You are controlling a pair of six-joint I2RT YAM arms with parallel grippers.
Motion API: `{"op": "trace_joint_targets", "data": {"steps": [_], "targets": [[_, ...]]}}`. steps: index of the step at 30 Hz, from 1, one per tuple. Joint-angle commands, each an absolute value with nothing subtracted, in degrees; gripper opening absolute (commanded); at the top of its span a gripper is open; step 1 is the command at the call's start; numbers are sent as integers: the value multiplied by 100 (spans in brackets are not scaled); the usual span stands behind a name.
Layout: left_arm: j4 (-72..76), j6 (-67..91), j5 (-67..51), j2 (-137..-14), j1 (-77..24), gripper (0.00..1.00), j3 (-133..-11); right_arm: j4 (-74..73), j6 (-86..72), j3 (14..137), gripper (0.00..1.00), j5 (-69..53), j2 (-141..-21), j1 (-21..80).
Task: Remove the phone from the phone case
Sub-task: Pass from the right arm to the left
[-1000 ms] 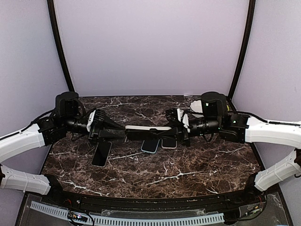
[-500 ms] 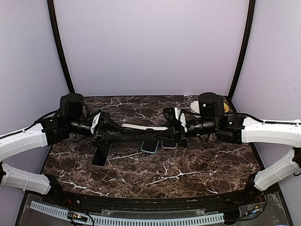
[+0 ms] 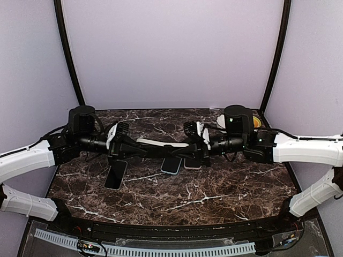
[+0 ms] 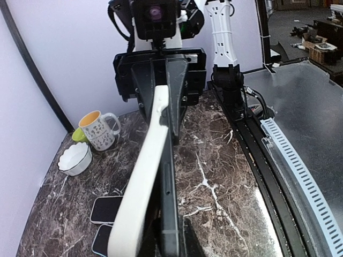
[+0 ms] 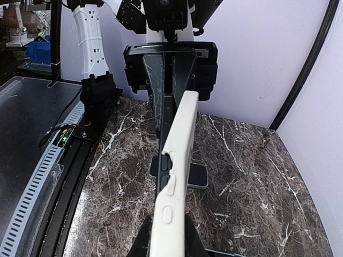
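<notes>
A black phone (image 4: pixel 167 203) in a white case (image 3: pixel 161 143) hangs edge-up above the table between my two grippers. My left gripper (image 3: pixel 140 150) is shut on the left end. In the left wrist view its fingers (image 4: pixel 170 235) pinch the black phone while the white case (image 4: pixel 144 176) bows away from it. My right gripper (image 3: pixel 185 151) is shut on the right end. In the right wrist view (image 5: pixel 169 235) it clamps the case (image 5: pixel 174 176), and the dark phone edge (image 5: pixel 165 160) shows beside the case's button cutout.
A black phone (image 3: pixel 116 174) lies on the marble table under the left gripper. Two more phones (image 3: pixel 171 165) (image 3: pixel 193 162) lie under the held one. A white bowl (image 4: pixel 74 158) and a patterned mug (image 4: pixel 99 130) stand at the back right corner.
Both grippers have moved closer together, the left one to the right and the right one to the left. The held phone and case have shifted slightly left and the case has bowed.
</notes>
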State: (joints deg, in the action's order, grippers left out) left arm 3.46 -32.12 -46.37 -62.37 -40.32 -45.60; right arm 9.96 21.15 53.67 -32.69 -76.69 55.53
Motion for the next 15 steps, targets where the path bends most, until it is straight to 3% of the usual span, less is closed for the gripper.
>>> {"op": "trace_joint_targets", "data": {"steps": [1, 3, 4, 7, 11, 15], "targets": [[805, -3224, -4111, -6418, -4062, 0, -4621, 1996, 1646, 5566, 8, -3656, -7646, 5756], [741, -3356, -3966, -6466, -4068, 0, -4640, 1899, 1518, 5571, 46, -3402, -7628, 5757], [704, -3410, -3826, -6472, -4069, 0, -4632, 1788, 1443, 5580, 58, -3207, -7596, 5761], [589, -3786, -3523, -6450, -4069, 0, -4578, 1385, 1365, 5546, 82, -2685, -7424, 5757], [436, -4390, -3242, -6372, -4069, 0, -4423, 977, 1120, 5472, 94, -2145, -7192, 5779], [380, -4714, -2954, -6279, -4068, 0, -4339, 772, 574, 5731, 92, -1601, -7329, 5861]]}}
